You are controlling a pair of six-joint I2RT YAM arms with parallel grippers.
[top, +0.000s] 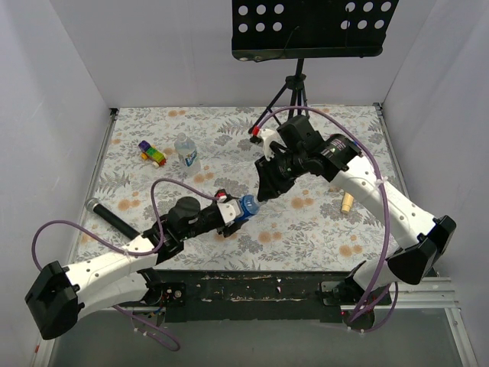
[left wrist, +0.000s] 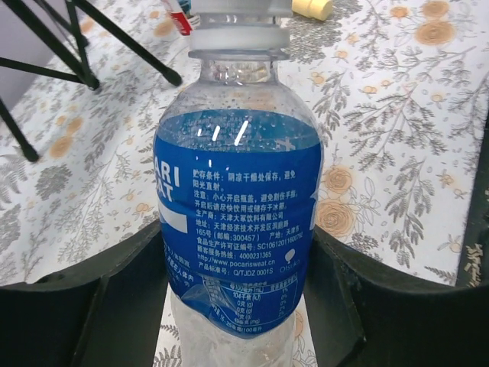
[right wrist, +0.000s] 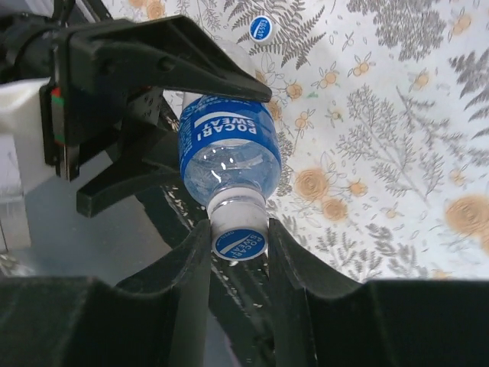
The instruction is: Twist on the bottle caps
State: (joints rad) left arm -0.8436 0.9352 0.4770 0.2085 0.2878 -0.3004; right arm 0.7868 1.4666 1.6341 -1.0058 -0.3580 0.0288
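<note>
the bottle (right wrist: 229, 145) is held by the left gripper (top: 235, 212) and its white cap (right wrist: 240, 243) is pinched by the right gripper (right wrist: 238, 233)

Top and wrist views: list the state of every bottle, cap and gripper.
Clear plastic bottle with blue label: held tilted, cap on its neck.
White round screw cap: on that neck, pinched.
Left gripper: shut on the bottle.
Right gripper: shut on the cap.
Loose white cap: lying logo up.
Second clear bottle: standing upright.
</note>
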